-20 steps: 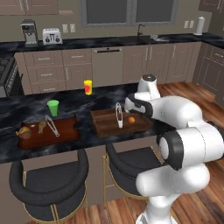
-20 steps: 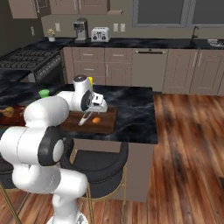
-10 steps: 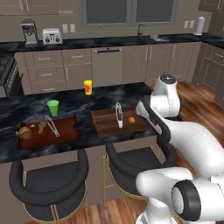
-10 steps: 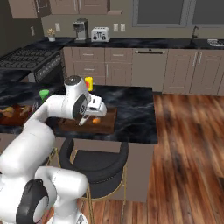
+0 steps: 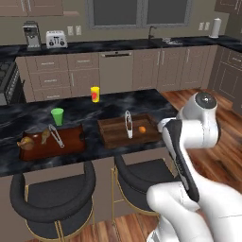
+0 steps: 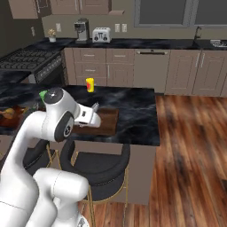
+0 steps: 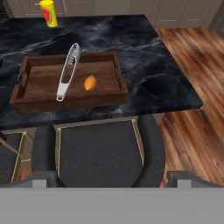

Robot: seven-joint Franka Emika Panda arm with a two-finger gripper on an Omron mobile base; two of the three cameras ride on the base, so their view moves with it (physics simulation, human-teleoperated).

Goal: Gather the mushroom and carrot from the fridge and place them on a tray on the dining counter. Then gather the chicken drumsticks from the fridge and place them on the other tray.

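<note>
carrot [image 7: 89, 82] now lies in tray [image 7: 112, 98] ahead of your hand | hand [image 6: 94, 116] pulled back, spread, empty — mushroom next

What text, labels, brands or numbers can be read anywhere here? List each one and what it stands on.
No readable text anywhere.
Yellow container on the dining counter: a red patch, perhaps a label, too blurred to read.
Toaster and coffee machine on the back counter: no markings legible.
Wooden tray, tongs, carrot, green cup: no lettering visible.
</note>
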